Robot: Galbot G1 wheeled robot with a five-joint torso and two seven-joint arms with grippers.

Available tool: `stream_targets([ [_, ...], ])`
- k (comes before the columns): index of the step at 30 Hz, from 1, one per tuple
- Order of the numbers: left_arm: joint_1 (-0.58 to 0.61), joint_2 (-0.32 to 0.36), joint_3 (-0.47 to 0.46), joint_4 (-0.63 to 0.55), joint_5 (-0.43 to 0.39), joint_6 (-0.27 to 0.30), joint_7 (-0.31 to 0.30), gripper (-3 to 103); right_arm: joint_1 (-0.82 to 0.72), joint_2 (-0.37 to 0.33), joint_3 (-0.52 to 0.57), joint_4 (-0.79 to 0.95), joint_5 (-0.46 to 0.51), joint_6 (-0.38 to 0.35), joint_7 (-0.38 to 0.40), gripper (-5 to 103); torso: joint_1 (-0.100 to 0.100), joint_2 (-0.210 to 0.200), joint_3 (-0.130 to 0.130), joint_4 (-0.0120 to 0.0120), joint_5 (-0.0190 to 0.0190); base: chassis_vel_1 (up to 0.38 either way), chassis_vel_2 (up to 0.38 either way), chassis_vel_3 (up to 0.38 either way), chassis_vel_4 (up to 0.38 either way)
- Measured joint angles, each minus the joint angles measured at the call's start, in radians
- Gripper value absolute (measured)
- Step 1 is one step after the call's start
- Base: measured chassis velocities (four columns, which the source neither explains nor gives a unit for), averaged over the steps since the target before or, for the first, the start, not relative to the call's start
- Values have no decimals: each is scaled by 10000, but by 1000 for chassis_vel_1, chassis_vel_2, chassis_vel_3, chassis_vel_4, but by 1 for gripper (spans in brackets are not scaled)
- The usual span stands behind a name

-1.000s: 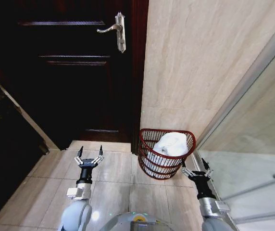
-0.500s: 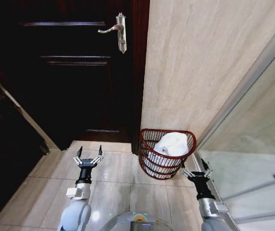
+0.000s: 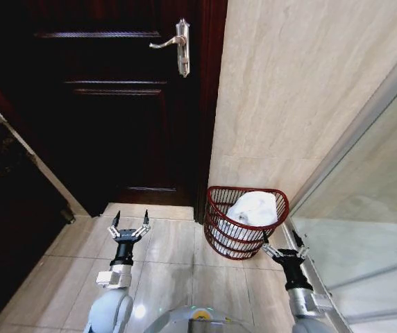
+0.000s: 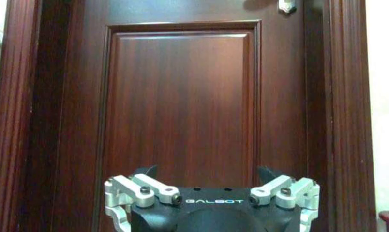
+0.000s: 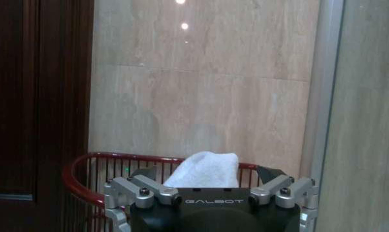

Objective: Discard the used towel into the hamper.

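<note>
Glossy wood door (image 3: 108, 104), soft cloth towel (image 3: 252, 208).

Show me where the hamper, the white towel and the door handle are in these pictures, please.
hamper (image 3: 216, 208): head view, on its red rim at the left side.
white towel (image 3: 254, 207): head view, on the bunched top of the cloth.
door handle (image 3: 171, 43): head view, on the lever.

Each arm is a rounded silver-grey casing that narrows to a black wrist and ends in a black claw with slim, pointed fingers: the left claw (image 3: 130, 225) and the right claw (image 3: 282, 242). Up close, a black housing reads "GALBOT" in pale letters, flanked by silver metal linkages with dark screws.
</note>
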Motion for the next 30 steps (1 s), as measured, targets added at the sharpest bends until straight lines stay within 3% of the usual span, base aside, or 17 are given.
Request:
stream_targets([
  [30, 37, 4, -38, -98, 42, 219, -5, 100, -3, 46, -70, 59, -27, -44, -42, 100, 2, 7, 7, 0, 0, 13, 12, -72, -72],
])
